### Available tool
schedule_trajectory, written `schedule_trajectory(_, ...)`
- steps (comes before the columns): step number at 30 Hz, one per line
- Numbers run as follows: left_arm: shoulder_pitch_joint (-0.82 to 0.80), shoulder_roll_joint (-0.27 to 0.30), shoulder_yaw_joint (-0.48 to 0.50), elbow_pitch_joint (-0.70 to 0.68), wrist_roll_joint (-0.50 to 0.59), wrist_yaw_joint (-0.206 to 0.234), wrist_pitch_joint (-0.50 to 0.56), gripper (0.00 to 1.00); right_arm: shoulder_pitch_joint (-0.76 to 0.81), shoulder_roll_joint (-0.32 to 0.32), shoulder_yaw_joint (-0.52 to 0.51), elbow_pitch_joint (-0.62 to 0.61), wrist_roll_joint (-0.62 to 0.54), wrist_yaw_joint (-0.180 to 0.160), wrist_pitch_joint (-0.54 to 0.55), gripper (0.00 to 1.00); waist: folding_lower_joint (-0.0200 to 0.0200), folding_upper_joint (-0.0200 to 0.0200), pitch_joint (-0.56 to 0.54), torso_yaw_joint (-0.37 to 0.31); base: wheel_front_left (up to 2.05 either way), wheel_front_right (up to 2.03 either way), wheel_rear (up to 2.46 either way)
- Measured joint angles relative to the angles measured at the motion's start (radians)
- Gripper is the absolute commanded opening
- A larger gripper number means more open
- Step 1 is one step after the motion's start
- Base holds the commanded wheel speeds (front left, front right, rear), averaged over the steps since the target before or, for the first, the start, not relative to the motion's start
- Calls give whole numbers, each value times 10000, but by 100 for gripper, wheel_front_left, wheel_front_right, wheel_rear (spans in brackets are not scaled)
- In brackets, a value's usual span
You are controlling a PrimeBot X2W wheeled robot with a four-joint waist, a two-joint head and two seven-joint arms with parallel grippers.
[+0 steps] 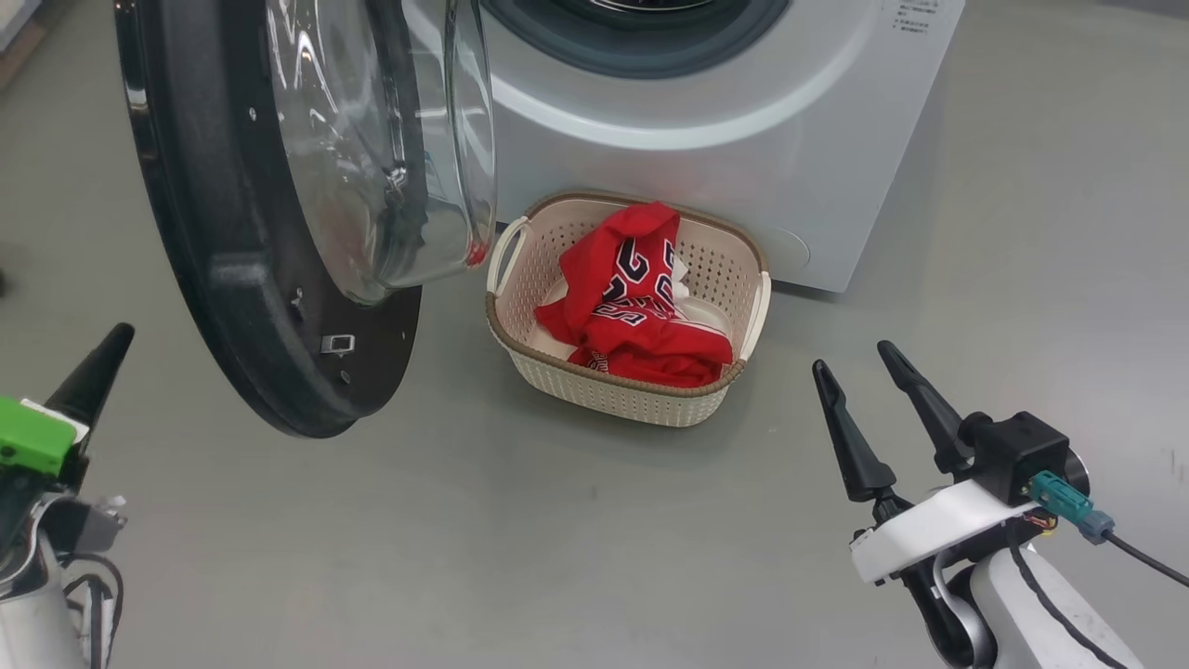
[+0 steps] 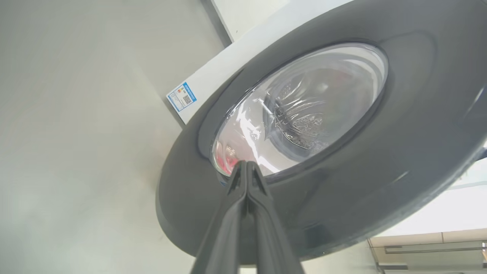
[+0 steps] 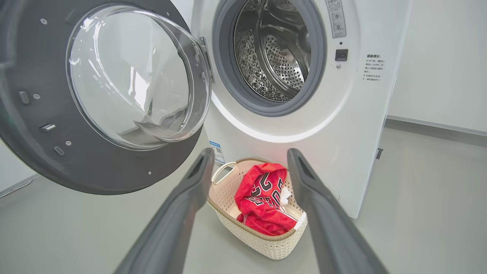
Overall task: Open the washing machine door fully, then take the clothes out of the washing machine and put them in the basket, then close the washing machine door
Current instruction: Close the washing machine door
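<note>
Door (image 2: pixel 380 163) before closed left jaws

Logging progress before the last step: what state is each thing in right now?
washing machine door: open wide.
drum: no clothes visible inside.
clothes: piled in the basket.
basket: upright on the floor, before the washing machine.
left gripper: shut, empty, pointing at the door's outer face.
right gripper: open, empty.
</note>
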Motion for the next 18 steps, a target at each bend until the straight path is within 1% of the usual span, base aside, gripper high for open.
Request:
schedule_trajectory(5, 719, 278, -403, -591, 1001, -102, -748, 0, 5, 0, -351, -19, 71, -6, -2, 100, 0, 0, -170, 193, 0, 0, 0)
schedule_trajectory(6, 1081, 299, -667, -803, 1569, -107, -1152, 0, 25, -4, -416, -36, 75, -6, -2, 100, 0, 0, -236, 278, 0, 0, 0)
schedule_trajectory(8, 1382, 349, -792, -1049, 2040, -109, -1607, 0, 111, -4, -451, -61, 75, -6, -2, 100, 0, 0, -295, 369, 0, 0, 0)
schedule_trajectory(11, 1824, 552, -1181, -1413, 2635, -109, -2042, 0, 218, 0, -462, -71, 73, -6, -2, 100, 0, 0, -370, 503, 0, 0, 0)
schedule_trajectory(14, 2340, 562, -1745, -1806, 2865, -109, -2481, 0, 259, 17, -430, -86, 69, -6, -2, 100, 0, 0, -448, 612, 0, 0, 0)
schedule_trajectory(16, 2661, 777, -2253, -2209, 3329, -109, -2928, 0, 340, 71, -384, -86, 58, -6, -2, 100, 0, 0, -502, 666, 0, 0, 0)
schedule_trajectory(18, 2946, 1049, -2474, -2512, 3638, -111, -3442, 0, 387, 130, -314, -82, 56, -6, -2, 100, 0, 0, -552, 700, 0, 0, 0)
